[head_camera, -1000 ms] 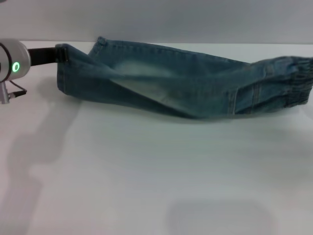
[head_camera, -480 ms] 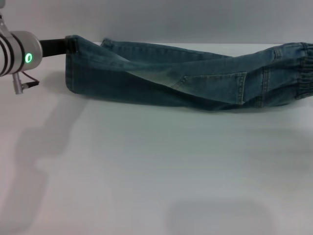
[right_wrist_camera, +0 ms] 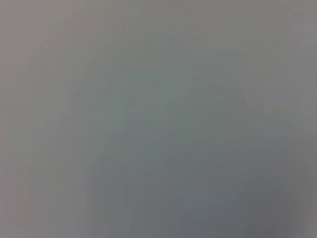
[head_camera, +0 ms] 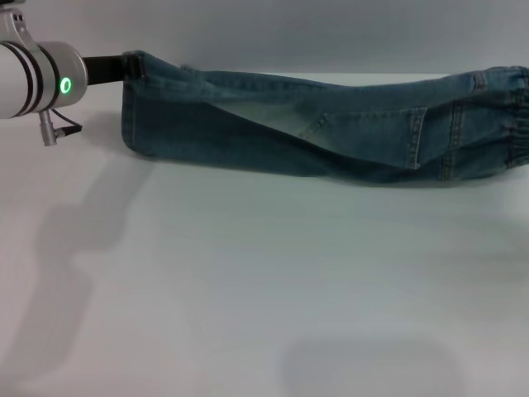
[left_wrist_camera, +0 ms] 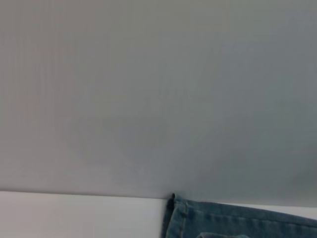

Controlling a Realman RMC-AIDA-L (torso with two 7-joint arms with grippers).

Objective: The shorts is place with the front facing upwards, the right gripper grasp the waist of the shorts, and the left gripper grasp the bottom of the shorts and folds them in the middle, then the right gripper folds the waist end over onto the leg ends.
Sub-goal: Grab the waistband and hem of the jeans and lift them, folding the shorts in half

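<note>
The blue denim shorts (head_camera: 289, 124) hang folded lengthwise in a long band above the white table (head_camera: 264, 281), stretched from left to right. My left gripper (head_camera: 122, 68), on the wrist with the green ring light, is shut on the top corner of the bottom of the shorts (head_camera: 132, 107) at the far left. The gathered waist (head_camera: 514, 124) reaches the right edge of the head view, and whatever holds it there is out of view. A stitched pocket faces me near the middle right. The left wrist view shows one hem corner of the shorts (left_wrist_camera: 233, 223). The right gripper is not visible.
The white table spreads in front of the shorts with only arm shadows on it. A plain grey wall (head_camera: 289, 33) rises behind the table's far edge. The right wrist view holds only flat grey.
My left gripper has moved right with the hem. The whole band of shorts has shifted right, the pocket side has turned toward me, and the waist has slid partly past the right edge.
</note>
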